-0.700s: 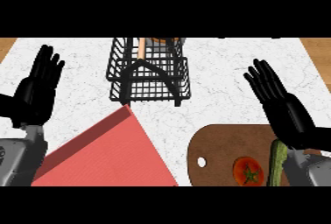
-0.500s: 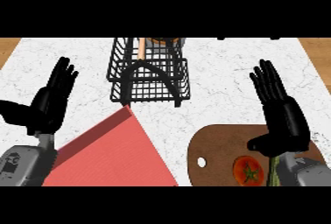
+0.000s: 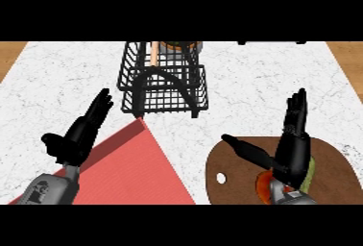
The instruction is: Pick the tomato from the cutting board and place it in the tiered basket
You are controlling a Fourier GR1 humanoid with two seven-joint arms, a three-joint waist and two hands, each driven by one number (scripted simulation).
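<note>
my right hand (image 3: 292,151) is positioned over the cutting board (image 3: 237,180), fingers straight and released, thumb spread toward the board's left side. it holds nothing. the tomato (image 3: 262,186) lies on the cutting board, mostly hidden beneath my right wrist; only a red edge shows at the wrist's left side. a green item (image 3: 309,174) shows at the wrist's right side, also on the board; i cannot tell what it is.

my judgement is that the hand is placed here because the grasp has to come from above: the open fingers and spread thumb leave room to close round the tomato once the palm lowers. the approach step is in hand; the pick is not yet done.

my left hand (image 3: 77,135) is open, fingers up, well left of the cutting board, over the edge of the red mat (image 3: 131,175). it is resting and takes no part in the pick.

the tiered basket (image 3: 164,79) stands beyond the cutting board, up and to the left of it, on the white tabletop (image 3: 269,81). it is black wire with open tiers, and a round grey pot with an orange rim stands behind it. its position means the carry will run away from me and leftward from the board, and i judge that the tomato must be lifted above the wire rim before release. the risk i foresee: the tomato is round and may roll off the board if nudged sideways during closing.
</note>
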